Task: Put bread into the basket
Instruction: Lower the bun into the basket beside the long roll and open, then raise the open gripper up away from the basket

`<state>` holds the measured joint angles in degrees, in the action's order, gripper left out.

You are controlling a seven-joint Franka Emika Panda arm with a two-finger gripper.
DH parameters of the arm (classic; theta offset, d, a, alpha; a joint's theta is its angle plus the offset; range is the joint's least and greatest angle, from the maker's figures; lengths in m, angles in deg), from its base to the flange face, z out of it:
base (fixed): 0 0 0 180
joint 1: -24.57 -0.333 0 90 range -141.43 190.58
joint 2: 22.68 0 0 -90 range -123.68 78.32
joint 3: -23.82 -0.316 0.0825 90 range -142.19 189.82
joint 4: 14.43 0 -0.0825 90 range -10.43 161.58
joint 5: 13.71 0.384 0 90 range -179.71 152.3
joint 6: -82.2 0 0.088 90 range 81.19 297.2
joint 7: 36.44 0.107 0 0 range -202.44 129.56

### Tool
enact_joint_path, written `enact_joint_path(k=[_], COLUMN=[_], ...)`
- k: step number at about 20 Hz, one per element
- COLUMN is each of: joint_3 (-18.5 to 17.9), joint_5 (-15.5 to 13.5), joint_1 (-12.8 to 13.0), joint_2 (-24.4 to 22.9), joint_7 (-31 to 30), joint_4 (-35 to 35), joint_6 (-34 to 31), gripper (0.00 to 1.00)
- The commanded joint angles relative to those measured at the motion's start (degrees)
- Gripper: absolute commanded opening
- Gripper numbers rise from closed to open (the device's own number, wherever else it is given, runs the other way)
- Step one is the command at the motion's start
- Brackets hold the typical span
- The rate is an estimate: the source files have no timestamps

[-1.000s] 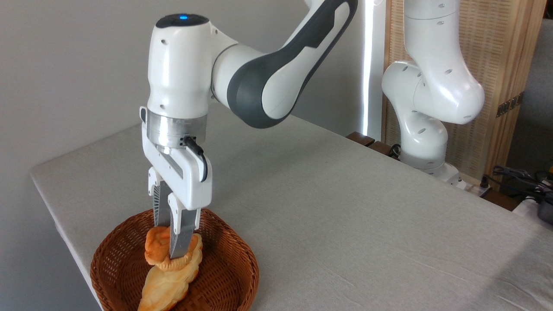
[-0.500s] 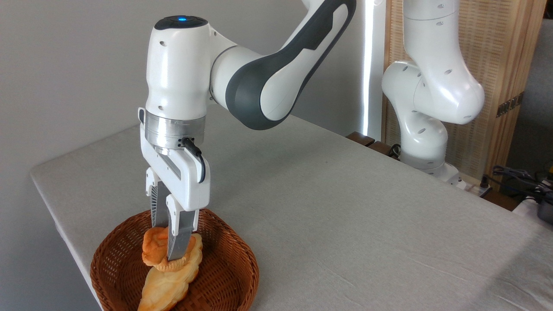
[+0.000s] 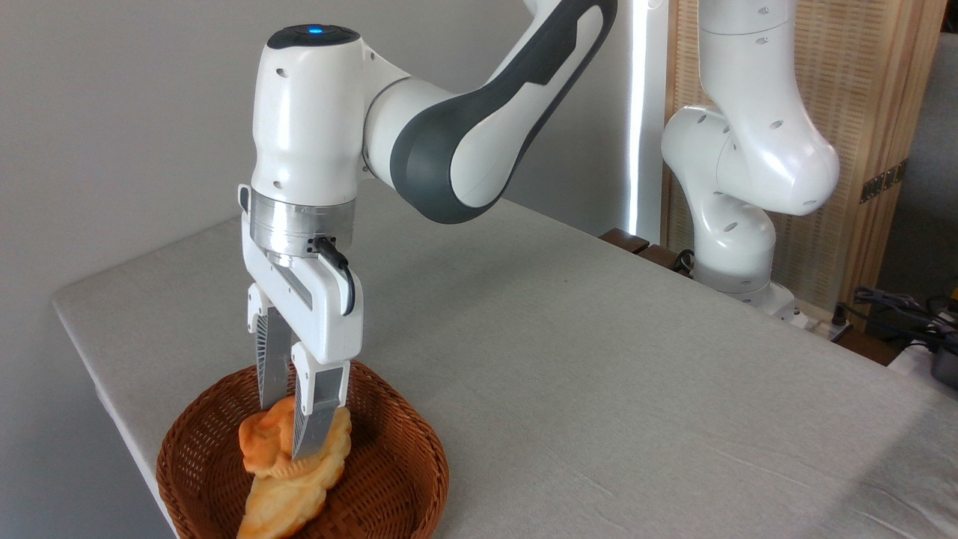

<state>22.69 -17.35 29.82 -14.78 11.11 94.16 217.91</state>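
Note:
The bread (image 3: 260,443), a small orange-brown knotted bun, lies inside the round brown wicker basket (image 3: 408,464) at the table's near left corner. It leans to the left on top of a longer, paler braided loaf (image 3: 278,503). My gripper (image 3: 287,430) points down at a tilt into the basket. Its two ribbed fingers (image 3: 313,415) stand either side of the bun with the jaws wide apart, so the gripper is open. The front finger hides the bun's right part.
The grey cloth-covered table (image 3: 599,389) stretches right and back from the basket. The basket sits close to the table's left edge (image 3: 112,404). The arm's white base (image 3: 737,247) stands at the far right edge, before a wooden screen (image 3: 876,112), with cables (image 3: 898,307) at right.
The fingers have spread wide. The bun has dropped slightly and tipped left onto the braided loaf. The wrist has hardly moved.

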Motion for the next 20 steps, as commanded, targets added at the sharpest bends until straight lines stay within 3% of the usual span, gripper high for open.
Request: enact_joint_path(k=[1, 7, 14, 20], joint_3=[-0.4, -0.5, 0.1, 0.1], joint_5=[-0.4, -0.5, -0.3, -0.3], joint_1=[0.0, 0.0, 0.1, 0.1], joint_2=[-0.6, -4.2, -8.0, -10.3], joint_7=[1.1, -1.7, -4.6, -9.2], joint_4=[-0.1, -0.2, -4.3, -5.4], joint_6=[0.1, -1.8, -18.4, -25.7], gripper=[1.0, 1.0, 1.0, 1.0])
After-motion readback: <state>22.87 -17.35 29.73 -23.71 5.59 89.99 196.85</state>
